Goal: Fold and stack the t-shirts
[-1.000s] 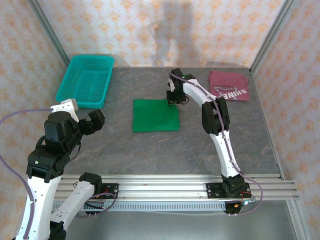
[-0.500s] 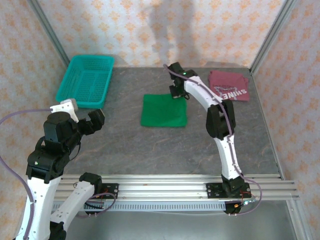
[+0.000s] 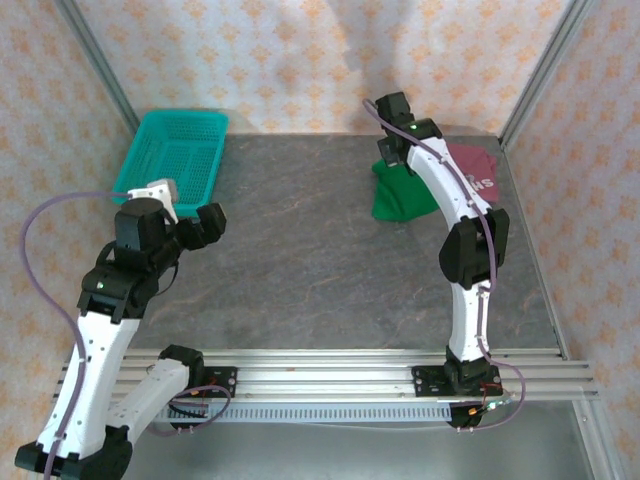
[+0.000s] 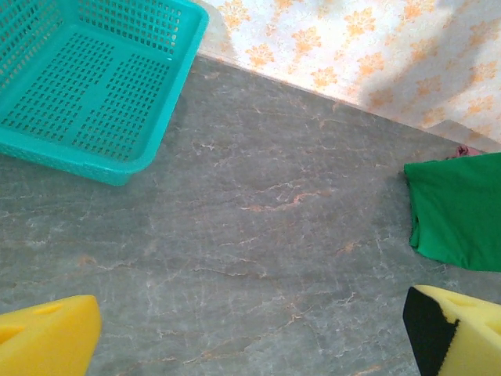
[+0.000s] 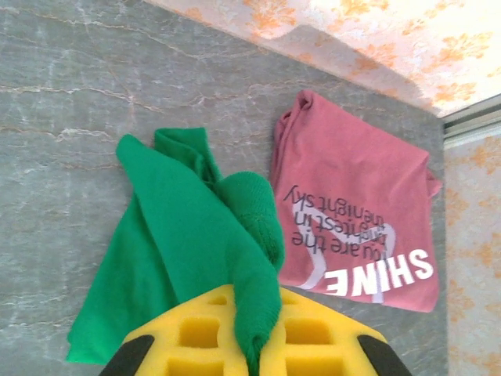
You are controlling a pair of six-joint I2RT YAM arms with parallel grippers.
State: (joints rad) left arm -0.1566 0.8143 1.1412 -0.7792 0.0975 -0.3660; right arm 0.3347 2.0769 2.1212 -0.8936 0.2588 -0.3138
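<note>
The right gripper (image 3: 393,150) is pinched shut on a bunched fold of the green shirt (image 3: 400,196), over the far right part of the table (image 3: 300,270). In the right wrist view the cloth runs up between the yellow pads (image 5: 196,338) of that gripper (image 5: 250,348). From there the green shirt (image 5: 188,251) fans out crumpled, its long axis running roughly far to near, wide end toward the arms. Its lower edge seems to lie on the table.

Just to its right, the maroon shirt (image 3: 475,176) lies folded flat near the far right corner, long axis roughly left to right (the "SHINE" lettering sits along its near edge). The green bunch overlaps the left edge of the maroon shirt (image 5: 352,211).

The left gripper (image 3: 185,212) hangs spread wide and holding nothing, near the basket (image 3: 175,160).
</note>
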